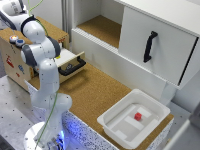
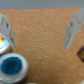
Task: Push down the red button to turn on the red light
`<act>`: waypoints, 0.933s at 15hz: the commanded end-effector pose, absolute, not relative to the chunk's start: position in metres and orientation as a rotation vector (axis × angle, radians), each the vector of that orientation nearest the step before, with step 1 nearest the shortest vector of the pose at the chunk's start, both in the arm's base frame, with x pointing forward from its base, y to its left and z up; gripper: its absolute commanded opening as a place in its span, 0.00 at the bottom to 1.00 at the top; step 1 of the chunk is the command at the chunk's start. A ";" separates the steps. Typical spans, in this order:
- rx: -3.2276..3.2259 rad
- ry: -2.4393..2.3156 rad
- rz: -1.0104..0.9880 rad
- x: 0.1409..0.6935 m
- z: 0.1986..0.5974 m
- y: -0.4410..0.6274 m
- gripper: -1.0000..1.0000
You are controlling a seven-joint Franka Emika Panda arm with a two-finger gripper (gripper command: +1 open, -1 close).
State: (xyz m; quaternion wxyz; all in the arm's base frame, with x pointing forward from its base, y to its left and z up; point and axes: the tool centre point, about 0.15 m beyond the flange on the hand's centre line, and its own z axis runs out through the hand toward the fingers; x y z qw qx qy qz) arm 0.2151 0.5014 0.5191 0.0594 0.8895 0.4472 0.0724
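Note:
The red button, a small round cap with a pale rim, sits on top of the wooden box at the exterior view's left. The matching blue button is right beside it. In the wrist view the blue button shows large and blurred, and only a sliver of the red button shows at the picture's edge. My gripper is open above the box's brown top, its two fingers wide apart with nothing between them. Neither button lies between the fingers.
A drawer with a black handle stands pulled out of the box. A white cabinet with a black handle lines the back. A white tray near the front holds a small red block. My arm rises beside the box.

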 end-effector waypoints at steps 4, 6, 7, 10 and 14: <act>2.793 1.529 0.253 0.265 0.479 0.343 1.00; 2.796 1.559 0.287 0.276 0.472 0.318 1.00; 2.789 1.573 0.294 0.281 0.468 0.309 1.00; 2.758 1.667 0.345 0.300 0.452 0.295 1.00; 2.653 1.860 0.421 0.328 0.399 0.306 1.00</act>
